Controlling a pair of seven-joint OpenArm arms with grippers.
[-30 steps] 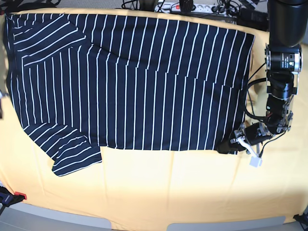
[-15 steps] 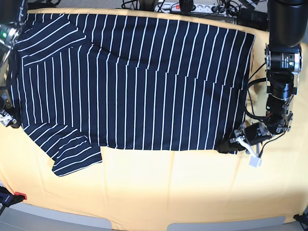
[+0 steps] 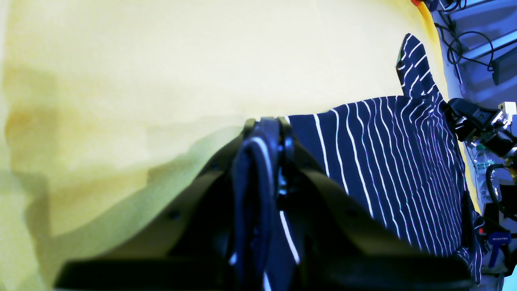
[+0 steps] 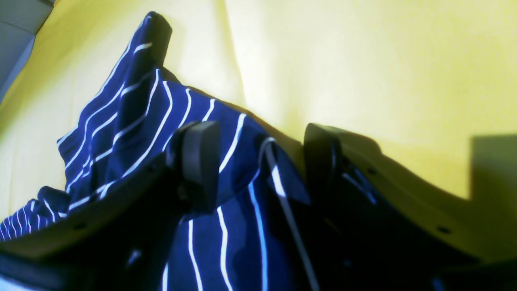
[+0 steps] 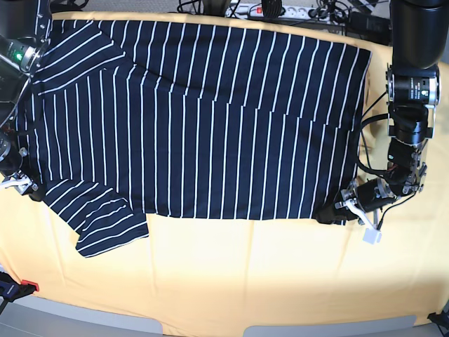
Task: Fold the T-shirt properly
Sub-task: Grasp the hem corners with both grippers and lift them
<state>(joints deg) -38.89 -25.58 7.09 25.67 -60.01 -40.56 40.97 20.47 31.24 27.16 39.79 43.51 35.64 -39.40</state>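
The navy white-striped T-shirt [image 5: 196, 119] lies spread flat on the yellow table cover, with one sleeve [image 5: 105, 217] pointing to the front left. My left gripper [image 5: 335, 213] is shut on the shirt's front right hem corner. The left wrist view shows its fingers [image 3: 264, 123] pinched on the striped cloth [image 3: 383, 161]. My right gripper [image 5: 24, 188] is at the shirt's left edge, beside the sleeve. In the right wrist view it [image 4: 258, 157] is open, and a fold of the shirt [image 4: 121, 117] lies between its two fingers.
A power strip and cables [image 5: 273, 10] lie behind the table's back edge. A red clamp [image 5: 21, 286] sits at the front left corner. Bare yellow cover [image 5: 245, 281] runs along the front of the shirt. A white bracket is part of the left gripper.
My right arm has moved down at the shirt's left edge, beside the sleeve. The left arm and the shirt have not moved.
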